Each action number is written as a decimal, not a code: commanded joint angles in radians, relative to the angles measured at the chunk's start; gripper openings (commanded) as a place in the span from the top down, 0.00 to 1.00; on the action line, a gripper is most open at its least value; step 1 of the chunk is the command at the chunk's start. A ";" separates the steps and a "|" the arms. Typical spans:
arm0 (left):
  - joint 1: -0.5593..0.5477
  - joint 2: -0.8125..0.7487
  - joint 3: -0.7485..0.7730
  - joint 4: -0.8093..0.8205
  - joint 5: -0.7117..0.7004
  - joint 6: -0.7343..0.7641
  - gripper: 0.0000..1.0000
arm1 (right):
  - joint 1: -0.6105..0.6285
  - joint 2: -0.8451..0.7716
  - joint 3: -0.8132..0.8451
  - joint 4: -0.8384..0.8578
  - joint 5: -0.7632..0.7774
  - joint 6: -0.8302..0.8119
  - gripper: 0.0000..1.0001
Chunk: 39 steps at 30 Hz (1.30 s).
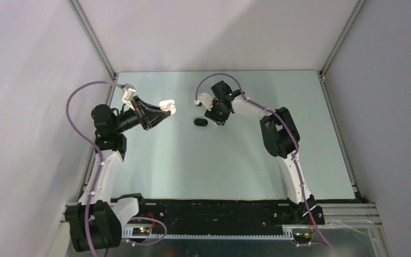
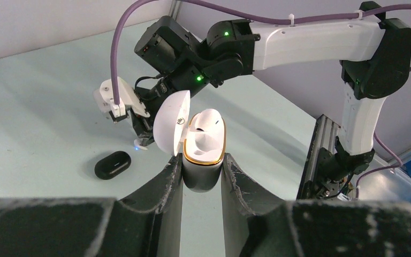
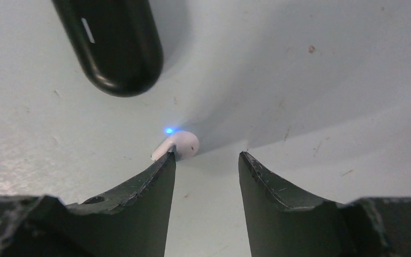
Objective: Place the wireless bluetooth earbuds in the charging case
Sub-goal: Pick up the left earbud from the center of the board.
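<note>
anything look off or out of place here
One earbud lies loose on the table, blue light glowing, beside the black oval and just ahead of the open right fingers. The other earbud sits in the open case clamped in the left fingers. Nothing looks damaged.

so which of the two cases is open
The white charging case clamped in the left tool: its lid is flipped up with an earbud seated inside. The black case lies shut on the table.
</note>
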 commanded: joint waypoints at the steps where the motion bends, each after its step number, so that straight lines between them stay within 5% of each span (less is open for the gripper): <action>1: 0.008 -0.009 0.001 0.048 0.004 -0.010 1.00 | 0.019 -0.024 -0.001 -0.034 -0.019 0.003 0.49; 17: 0.006 -0.011 0.006 -0.017 -0.009 0.018 1.00 | -0.018 0.008 0.051 -0.135 -0.120 -0.020 0.58; 39: 0.009 -0.013 0.009 -0.066 -0.026 0.039 1.00 | -0.029 0.136 0.268 -0.274 -0.217 -0.109 0.54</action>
